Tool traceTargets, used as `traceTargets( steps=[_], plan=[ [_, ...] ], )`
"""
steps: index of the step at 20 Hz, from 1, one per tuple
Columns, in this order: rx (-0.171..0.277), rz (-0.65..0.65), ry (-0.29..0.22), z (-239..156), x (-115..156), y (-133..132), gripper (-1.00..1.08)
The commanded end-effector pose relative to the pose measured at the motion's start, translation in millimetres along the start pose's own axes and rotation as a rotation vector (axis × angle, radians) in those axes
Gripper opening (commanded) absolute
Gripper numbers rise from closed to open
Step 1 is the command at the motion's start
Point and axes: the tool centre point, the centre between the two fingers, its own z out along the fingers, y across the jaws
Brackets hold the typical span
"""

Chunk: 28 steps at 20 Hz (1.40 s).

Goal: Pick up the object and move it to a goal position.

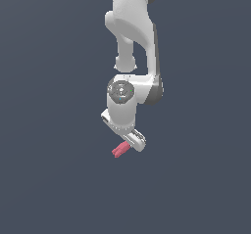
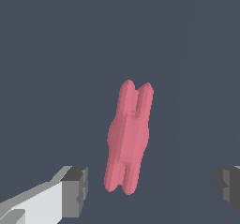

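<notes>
Object (image 2: 127,138): small, pinkish-red, long and bumpy, like short rods stuck side by side, split in two at both ends. Narrower than the gripper. Lying on a flat dark grey-blue surface (image 1: 49,179), near the middle, well away from every edge in sight.

Left to right in the wrist view: first one finger (image 2: 75,190), white with a dark grey pad, near one end of the object but not touching. Then the object itself, between the fingers, closer to the first one, tilted a little. Then bare surface. Then the other finger's dark pad, partly cut off at the edge of the picture. Gripper (image 2: 152,188) spread wide, pinching nothing, a clear gap on both sides of the object.

Left to right in the exterior view: bare surface on the exterior view's left. Then the object (image 1: 120,150), poking out from under the low end of the white gripper (image 1: 126,136), pointing toward the exterior view's left and a bit down. Above it the white arm (image 1: 130,32), hanging down from the top of the picture, with a round grey cap on the wrist and a dark patch on the side. Then bare surface again on the exterior view's right.

Cannot tell from the exterior view how high the gripper sits over the surface.
</notes>
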Motion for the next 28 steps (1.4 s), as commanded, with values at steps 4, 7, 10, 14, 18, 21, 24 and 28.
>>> traceTargets(
  steps=[4, 7, 10, 14, 18, 21, 24, 28],
  plan=[
    [0.002, 0.103, 0.007, 10, 7, -7, 1.00],
    [0.002, 0.139, 0.010, 14, 9, -9, 1.00],
    [0.002, 0.162, 0.011, 16, 10, -10, 1.00],
    [0.003, 0.173, 0.012, 18, 11, -11, 1.00],
    [0.002, 0.169, 0.012, 21, 11, -11, 1.00],
    [0.002, 0.170, 0.012, 31, 11, -11, 1.00],
    [0.003, 0.172, 0.012, 47, 11, -10, 1.00],
    [0.003, 0.173, 0.012, 64, 11, -10, 1.00]
  ],
)
